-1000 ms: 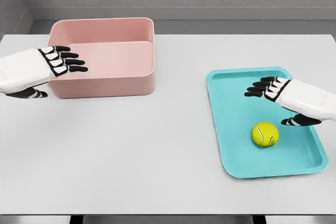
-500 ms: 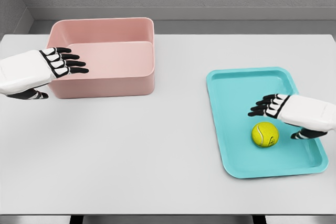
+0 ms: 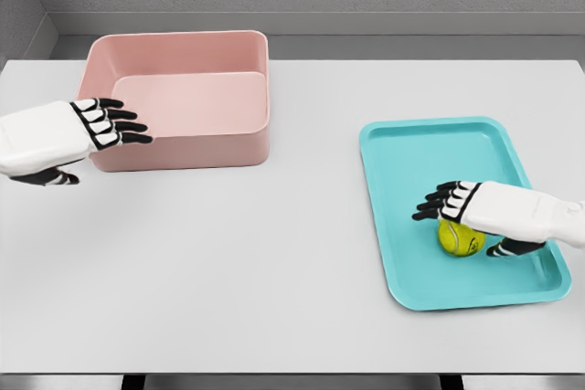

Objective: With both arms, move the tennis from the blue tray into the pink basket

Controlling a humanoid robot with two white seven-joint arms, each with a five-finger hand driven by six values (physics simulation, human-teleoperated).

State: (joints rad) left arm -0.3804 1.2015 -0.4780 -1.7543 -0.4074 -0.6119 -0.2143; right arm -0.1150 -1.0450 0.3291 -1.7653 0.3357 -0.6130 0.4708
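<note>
The yellow-green tennis ball (image 3: 460, 241) lies in the near half of the blue tray (image 3: 411, 143) on the right of the table. My right hand (image 3: 457, 216) comes in from the right and sits low over the ball, covering its top. Its fingers (image 3: 434, 202) stretch out flat past the ball and its thumb (image 3: 501, 249) lies to the ball's right, so the hand is open. The pink basket (image 3: 183, 148) stands at the back left with nothing in it. My left hand (image 3: 114, 125) hovers open at the basket's front left corner, fingers pointing right.
The grey table's front edge (image 3: 292, 374) runs along the bottom of the view. A grey wall stands behind the table. Bare tabletop (image 3: 274, 244) separates the basket from the tray.
My right hand has moved nearer and lower, from the tray's middle down onto the ball. My left hand has dropped slightly toward the table's near side.
</note>
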